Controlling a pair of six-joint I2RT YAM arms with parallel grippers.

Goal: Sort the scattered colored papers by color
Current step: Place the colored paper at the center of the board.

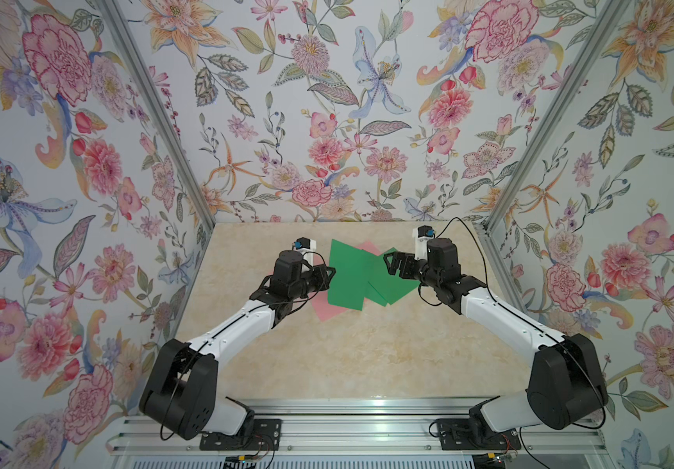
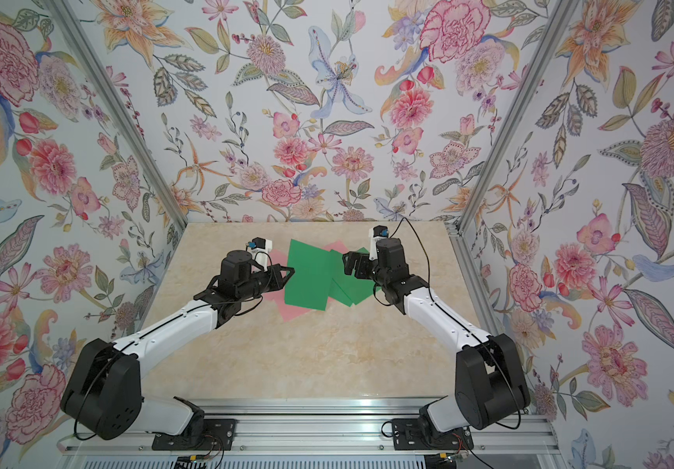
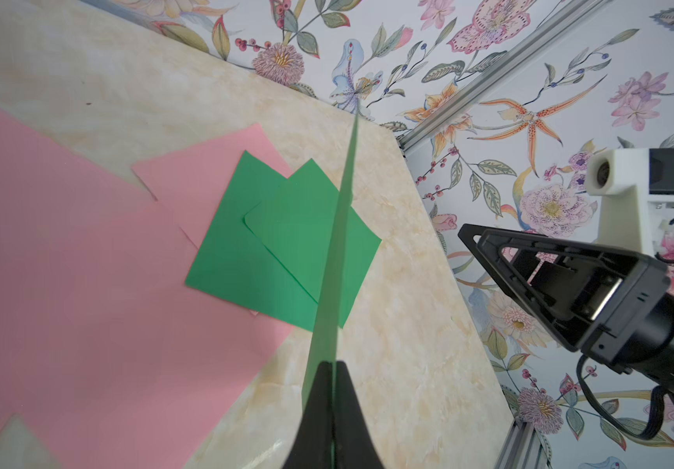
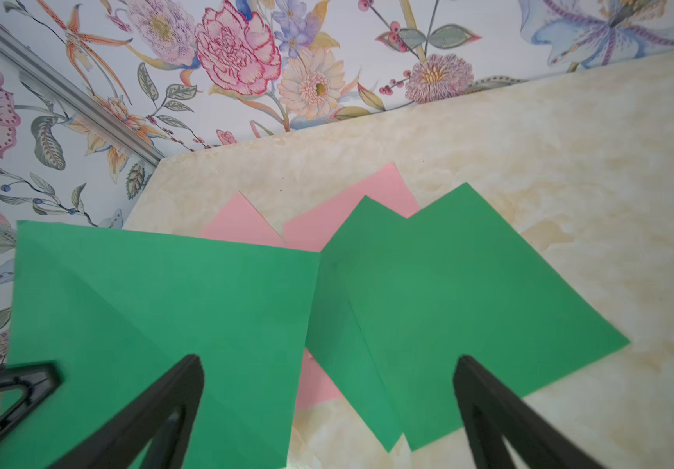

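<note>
Left arm [image 1: 229,325]: bent inward over the bench [image 1: 367,357], jaws pinching one green sheet [image 3: 337,251] by its edge. Right arm [image 1: 501,314]: mirrored, jaws spread above overlapping green papers [image 4: 469,284].

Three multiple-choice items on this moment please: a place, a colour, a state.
1. Where do the papers lie on the table? A) far middle B) near edge C) right corner
2. What colour is the sheet held by the left gripper? A) pink B) green C) blue
3. The right gripper is: A) shut on a pink sheet B) shut, empty C) open, empty
Answers: 1 A, seen in both top views; 2 B, green runs out from the shut fingers; 3 C, its fingers stand apart above green sheets.
</note>
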